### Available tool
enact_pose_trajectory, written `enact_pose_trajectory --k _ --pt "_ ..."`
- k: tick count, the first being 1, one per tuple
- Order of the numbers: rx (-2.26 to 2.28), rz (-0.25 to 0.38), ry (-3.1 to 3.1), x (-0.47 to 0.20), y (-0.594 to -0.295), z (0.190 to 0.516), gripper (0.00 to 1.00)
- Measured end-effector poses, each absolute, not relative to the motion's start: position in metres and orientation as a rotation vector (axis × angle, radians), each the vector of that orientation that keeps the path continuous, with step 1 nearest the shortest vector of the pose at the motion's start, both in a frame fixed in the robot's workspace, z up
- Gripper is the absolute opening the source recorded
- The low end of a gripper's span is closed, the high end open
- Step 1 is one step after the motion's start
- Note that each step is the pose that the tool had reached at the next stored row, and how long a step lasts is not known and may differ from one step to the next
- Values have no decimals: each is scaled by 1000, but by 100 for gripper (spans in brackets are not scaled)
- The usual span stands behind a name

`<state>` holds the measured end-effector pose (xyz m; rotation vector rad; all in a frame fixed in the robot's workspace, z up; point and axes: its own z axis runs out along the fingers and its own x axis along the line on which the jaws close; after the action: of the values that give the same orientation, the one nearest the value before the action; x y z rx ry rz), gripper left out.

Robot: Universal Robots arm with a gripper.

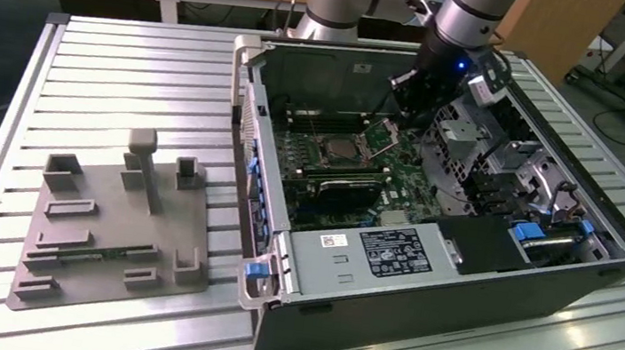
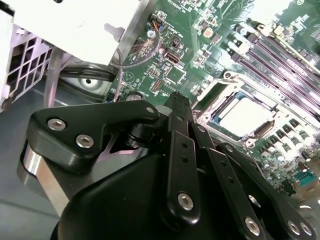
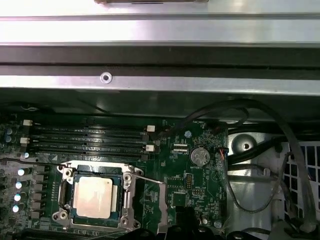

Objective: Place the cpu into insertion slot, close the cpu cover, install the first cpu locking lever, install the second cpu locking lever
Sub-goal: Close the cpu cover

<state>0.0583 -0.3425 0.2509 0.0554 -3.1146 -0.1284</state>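
Your cpu lies flat in the insertion slot, silver-grey top up and square with the slot's silvery rim. It looks the same in both wrist views. The slot sits in the green board, with the long memory slots just beside it on one side.

The cpu cover is not down. It stands tilted up from its hinge at the edge of the slot, and you can see board through its square window. In the exterior view it leans toward the far right of the socket.

Your end effector hangs inside the open computer case, low over the board and just beside the raised cover, on the side away from the cpu. In the first wrist view its dark tip sits right next to the cover's edge. You cannot tell whether they touch. The end effector is fully shut and holds nothing.

A round coin cell is near the cover on the board, with dark cables looping past it.

The case rests on its side on the slatted metal table. To the exterior view's left of it — near, with a gap between — lies a grey fixture plate with raised blocks.
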Motion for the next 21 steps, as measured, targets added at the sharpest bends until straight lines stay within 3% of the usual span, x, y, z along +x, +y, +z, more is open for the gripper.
enact_pose_trajectory --k 21 --pt "64 -128 -3113 41 -342 243 11"
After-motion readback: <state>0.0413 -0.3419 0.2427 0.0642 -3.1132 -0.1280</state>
